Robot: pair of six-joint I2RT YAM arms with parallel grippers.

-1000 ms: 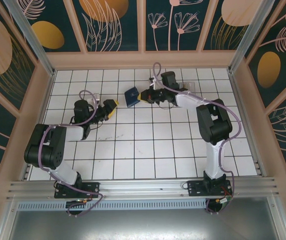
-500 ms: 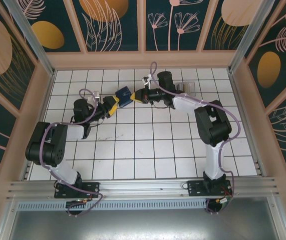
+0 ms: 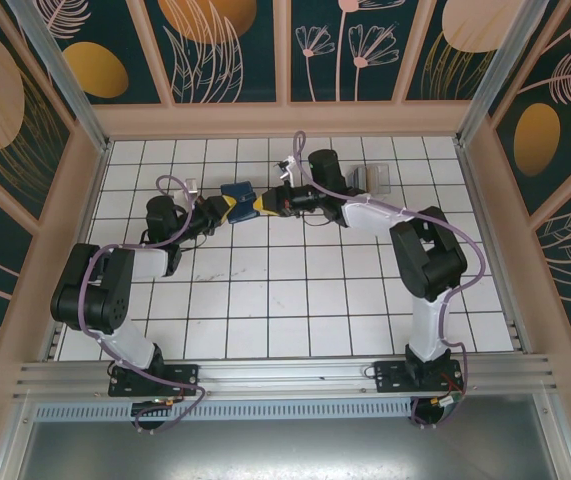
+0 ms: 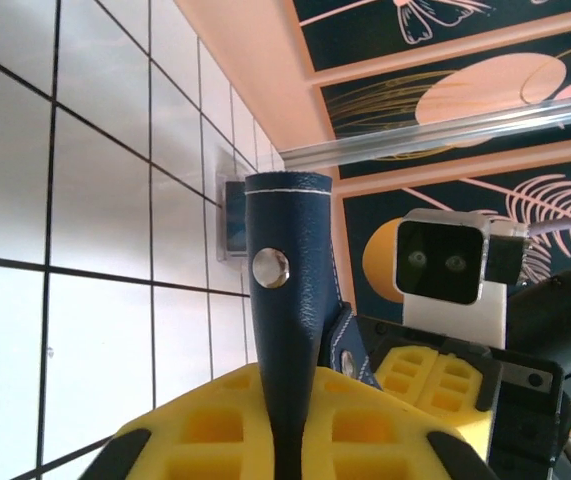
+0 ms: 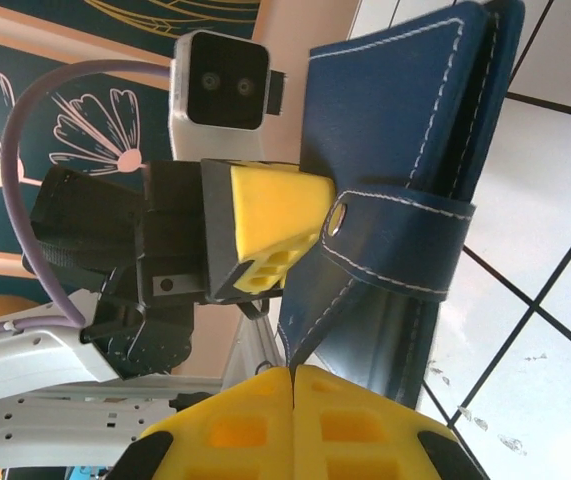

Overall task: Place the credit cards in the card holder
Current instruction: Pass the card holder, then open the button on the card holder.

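1. Now the left gripper (image 3: 227, 205) has closed. A second ago its jaws stood wide and well apart from the small dark navy-blue leather-like bifold card holder (image 3: 238, 190); half a second ago they had only just reached it.
2. Seen from the left wrist, its yellow pads (image 4: 215, 420) press from both sides on the lower part of the card holder (image 4: 287, 300), which rises upright between them with a metal snap stud facing the camera.
3. Meanwhile the right gripper (image 3: 262, 203) has not let go. From the right wrist, the right gripper (image 5: 293, 400) has its yellow pads drawn tight together on the bottom edge of the card holder (image 5: 395, 150), with the clasp tab wrapped across the front.
4. So the card holder hangs between the two arms, clear of the white tiled counter (image 3: 295, 300), over its far middle, and has travelled leftward from where the right arm alone carried it.
5. My judgement: with both sides pinched, the arms are set up to pull the bifold open or to pass it over. The slots are not exposed yet.
6. No credit cards are in hand; some appear to stand in the clear plastic slotted rack (image 3: 375, 178) near the far right, so loading has not begun.
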